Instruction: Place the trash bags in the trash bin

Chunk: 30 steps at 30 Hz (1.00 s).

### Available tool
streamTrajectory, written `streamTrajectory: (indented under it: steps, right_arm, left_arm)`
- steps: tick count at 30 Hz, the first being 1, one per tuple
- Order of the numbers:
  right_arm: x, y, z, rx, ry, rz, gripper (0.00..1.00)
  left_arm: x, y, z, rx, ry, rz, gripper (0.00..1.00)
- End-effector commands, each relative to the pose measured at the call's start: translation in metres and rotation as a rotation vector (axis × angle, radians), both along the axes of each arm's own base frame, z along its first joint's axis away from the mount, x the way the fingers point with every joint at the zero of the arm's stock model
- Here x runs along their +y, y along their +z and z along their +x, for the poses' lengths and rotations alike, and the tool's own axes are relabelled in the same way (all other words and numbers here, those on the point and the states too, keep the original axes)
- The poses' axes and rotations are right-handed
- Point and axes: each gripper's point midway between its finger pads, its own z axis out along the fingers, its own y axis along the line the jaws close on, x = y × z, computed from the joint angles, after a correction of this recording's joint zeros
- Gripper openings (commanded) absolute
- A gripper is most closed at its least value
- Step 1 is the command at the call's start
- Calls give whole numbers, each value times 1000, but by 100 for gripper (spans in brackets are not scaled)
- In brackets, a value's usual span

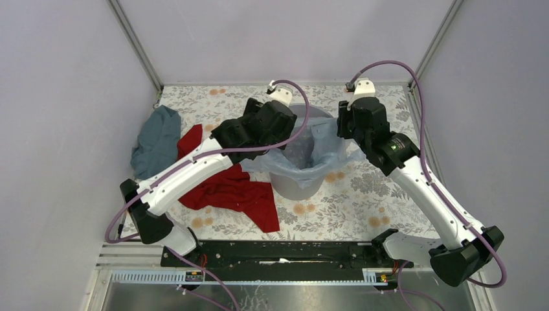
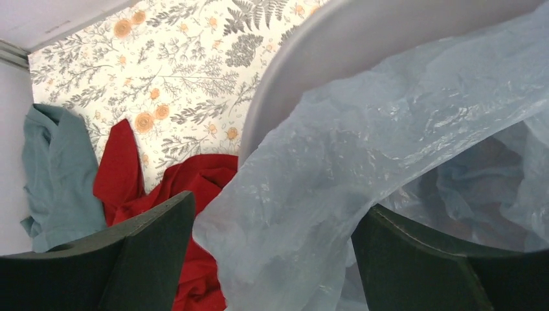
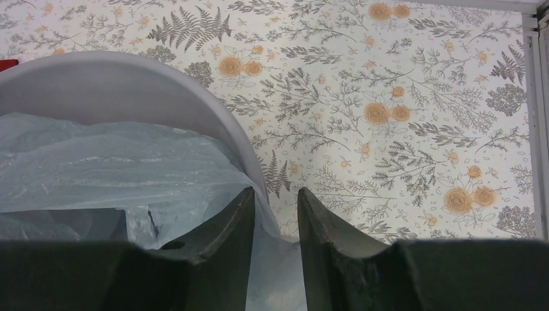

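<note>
From above, the trash bag (image 1: 324, 139) drapes in and over the trash bin (image 1: 294, 188). Left wrist: our left gripper (image 2: 278, 207) gapes wide around film; we should pinch it before pushing down. Right wrist: our right gripper (image 3: 275, 197) stands narrowly apart, film between, beside the rim.

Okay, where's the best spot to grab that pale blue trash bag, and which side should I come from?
Take the loose fold of the trash bag that spills over the rim of the bin on the red cloth side. Come from outside the bin: the film hangs free of the wall there, and the left hand, open, straddles it.
</note>
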Motion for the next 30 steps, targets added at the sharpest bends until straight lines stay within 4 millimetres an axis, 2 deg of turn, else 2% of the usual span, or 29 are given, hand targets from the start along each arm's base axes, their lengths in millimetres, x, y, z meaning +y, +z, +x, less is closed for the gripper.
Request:
streamTrajectory:
  steps: [1,9,14,18,22,23,25,26,28,30]
  right_arm:
    - [2,12,11,-42,3,49,37]
    - [9,14,27,-38,21,48,33]
    - [2,7,39,-20,-10,33,27]
    - [-1,3,47,-5,-29,76,28]
    - [4,2,48,11,-6,107,28]
    - [5,3,47,12,0,112,30]
    - [6,9,44,11,9,123,40]
    - [5,12,42,6,10,129,46]
    - [3,21,37,-25,11,139,51]
    - [-3,24,37,-49,-12,125,51]
  left_arm:
    - [3,55,18,-124,60,-147,86]
    - [2,57,46,-98,59,-183,63]
    - [-2,49,70,-55,46,-240,58]
    - [-3,40,88,28,22,-392,56]
    - [3,45,98,24,21,-462,55]
    - [3,44,99,31,15,-475,54]
    - [2,42,99,44,2,-492,52]
    - [0,40,99,54,-6,-500,48]
    - [-1,33,98,71,-14,-520,42]
    - [0,25,99,84,-10,-529,39]
